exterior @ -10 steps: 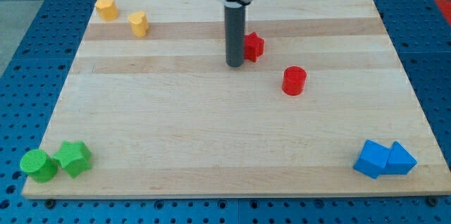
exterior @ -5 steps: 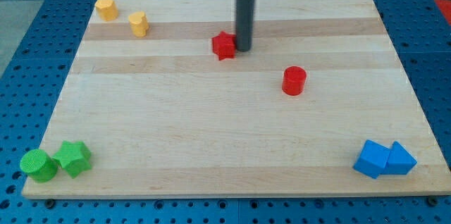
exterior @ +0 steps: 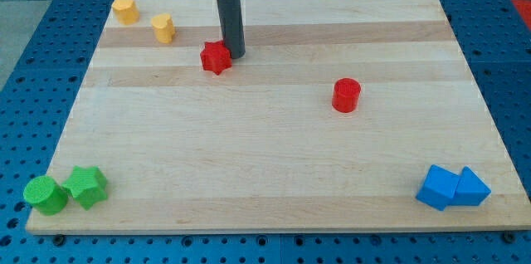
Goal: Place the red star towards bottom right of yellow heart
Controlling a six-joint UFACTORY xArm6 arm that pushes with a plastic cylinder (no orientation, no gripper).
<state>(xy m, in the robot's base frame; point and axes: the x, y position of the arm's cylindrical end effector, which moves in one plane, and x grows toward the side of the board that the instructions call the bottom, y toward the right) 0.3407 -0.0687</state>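
Camera view: red star (exterior: 215, 57) upright, squat.

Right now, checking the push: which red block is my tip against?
The red star, beside my tip on the view's left; the red cylinder stands apart, toward the view's right.

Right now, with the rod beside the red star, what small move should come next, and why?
Probably stop or nudge only slightly left: my tip touches the red star on its right, and the star already sits lower right of the yellow heart.
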